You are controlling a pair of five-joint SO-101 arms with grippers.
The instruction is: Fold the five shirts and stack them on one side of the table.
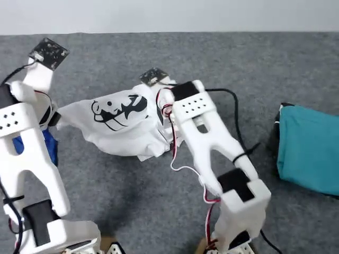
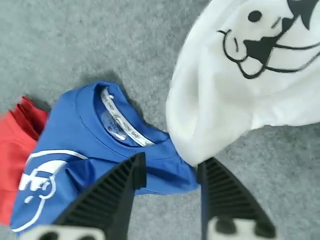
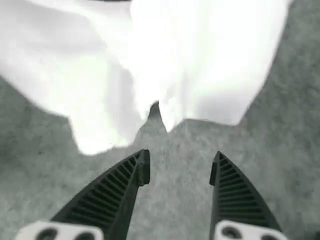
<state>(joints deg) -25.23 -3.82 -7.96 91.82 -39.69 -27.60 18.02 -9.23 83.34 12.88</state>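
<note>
Hem of the crumpled white cotton shirt with black cartoon print lies just ahead of the right pincer, its jaws apart and empty. At that shirt's opposite edge the left pincer, likewise apart, hovers over a blue white-printed shirt on the grey bench.

Grey felt tabletop; pale wall along far edge.

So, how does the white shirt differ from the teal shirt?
The white shirt is crumpled in the middle; the teal shirt lies flat at one side. The white shirt bears a black cartoon print; the teal shirt looks plain. The white shirt rests on the grey table, the teal shirt on a black one.
</note>
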